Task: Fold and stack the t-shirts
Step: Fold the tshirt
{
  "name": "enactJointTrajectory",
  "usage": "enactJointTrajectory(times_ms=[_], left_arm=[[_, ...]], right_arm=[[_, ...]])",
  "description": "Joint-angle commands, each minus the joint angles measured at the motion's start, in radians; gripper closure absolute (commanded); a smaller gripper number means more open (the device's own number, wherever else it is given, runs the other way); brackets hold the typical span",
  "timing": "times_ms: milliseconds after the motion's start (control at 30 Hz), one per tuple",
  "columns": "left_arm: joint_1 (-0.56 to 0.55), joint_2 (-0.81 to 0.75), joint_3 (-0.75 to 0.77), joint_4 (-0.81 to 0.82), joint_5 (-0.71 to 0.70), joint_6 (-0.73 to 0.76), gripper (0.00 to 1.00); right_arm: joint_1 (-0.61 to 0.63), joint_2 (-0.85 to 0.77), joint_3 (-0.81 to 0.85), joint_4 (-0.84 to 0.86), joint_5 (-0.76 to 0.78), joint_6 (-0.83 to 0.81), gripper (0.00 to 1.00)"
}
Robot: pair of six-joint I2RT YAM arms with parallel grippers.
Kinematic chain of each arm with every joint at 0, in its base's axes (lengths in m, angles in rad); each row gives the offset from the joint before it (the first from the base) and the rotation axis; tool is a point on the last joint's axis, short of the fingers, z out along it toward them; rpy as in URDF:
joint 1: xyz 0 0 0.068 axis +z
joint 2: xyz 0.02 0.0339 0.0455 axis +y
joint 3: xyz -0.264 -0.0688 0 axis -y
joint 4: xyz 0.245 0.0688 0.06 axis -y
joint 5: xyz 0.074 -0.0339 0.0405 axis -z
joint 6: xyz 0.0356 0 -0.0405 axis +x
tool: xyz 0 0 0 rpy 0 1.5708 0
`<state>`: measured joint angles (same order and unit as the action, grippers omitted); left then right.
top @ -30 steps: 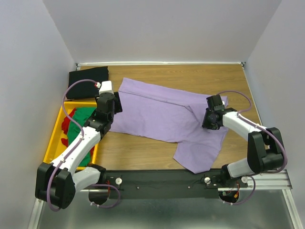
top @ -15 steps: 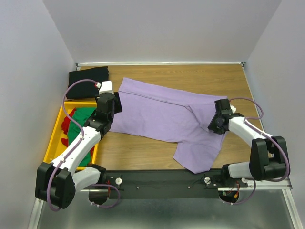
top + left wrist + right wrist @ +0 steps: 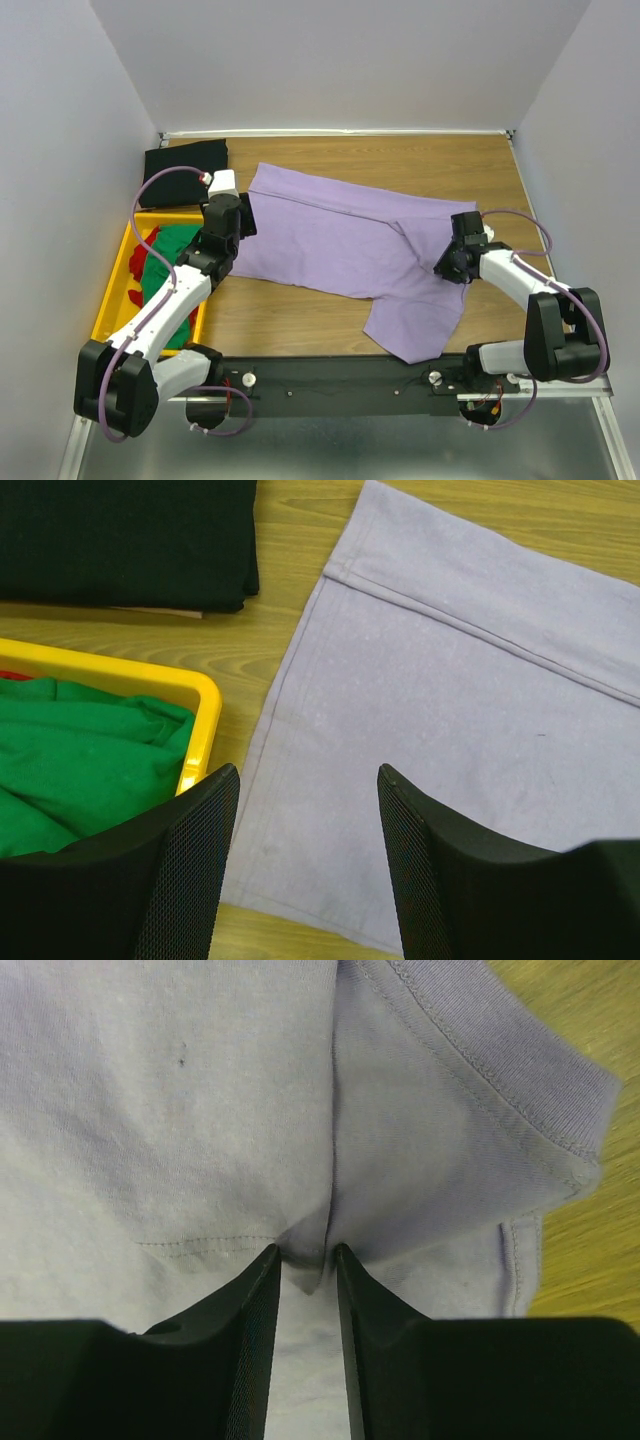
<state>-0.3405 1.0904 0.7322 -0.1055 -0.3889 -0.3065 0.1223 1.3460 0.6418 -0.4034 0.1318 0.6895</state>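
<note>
A large lavender t-shirt (image 3: 330, 235) lies spread across the table, its hem to the left and a sleeve (image 3: 415, 320) toward the front. My right gripper (image 3: 447, 266) presses down near the shirt's right end. In the right wrist view its narrow jaws (image 3: 307, 1252) stand slightly open around a raised fold of lavender cloth (image 3: 200, 1110). My left gripper (image 3: 240, 215) hangs open over the shirt's left corner (image 3: 300, 840), nothing between its fingers (image 3: 305, 775). A folded black t-shirt (image 3: 185, 160) lies at the back left. Green (image 3: 165, 255) and red (image 3: 138, 265) t-shirts sit in the crate.
The yellow plastic crate (image 3: 110, 300) stands at the left edge, its rim (image 3: 205, 720) just beside my left fingers. White walls enclose the table on three sides. Bare wood shows at the back right (image 3: 440, 160) and in front of the shirt (image 3: 280, 320).
My right gripper has shifted right and slightly nearer along the shirt's right end, then settled on the fold. The left arm has not moved.
</note>
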Motion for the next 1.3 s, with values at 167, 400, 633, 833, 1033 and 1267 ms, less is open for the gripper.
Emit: enactJointTrajectory(times_ms=[167,400,633,833,1033,1267], left_arm=[[0.0,0.008,0.009,0.015,-0.004,0.003,0.35],[0.0,0.017,0.01,0.013,0.001,0.006,0.35],[0.0,0.025,0.01,0.012,0.002,0.007,0.35],[0.0,0.037,0.015,0.007,0.002,0.009,0.35],[0.0,0.035,0.016,0.006,0.002,0.009,0.35],[0.0,0.037,0.016,0.006,0.004,0.009,0.35]], right_arm=[[-0.013,-0.038,-0.013,0.025,-0.014,0.021,0.73],[-0.012,-0.056,0.012,0.014,-0.017,0.002,0.69],[-0.012,-0.045,0.03,0.003,-0.027,-0.007,0.69],[-0.013,-0.05,0.051,-0.005,-0.044,-0.008,0.69],[-0.013,-0.034,0.055,-0.014,-0.035,-0.01,0.69],[-0.013,-0.016,0.03,-0.014,-0.037,-0.007,0.73]])
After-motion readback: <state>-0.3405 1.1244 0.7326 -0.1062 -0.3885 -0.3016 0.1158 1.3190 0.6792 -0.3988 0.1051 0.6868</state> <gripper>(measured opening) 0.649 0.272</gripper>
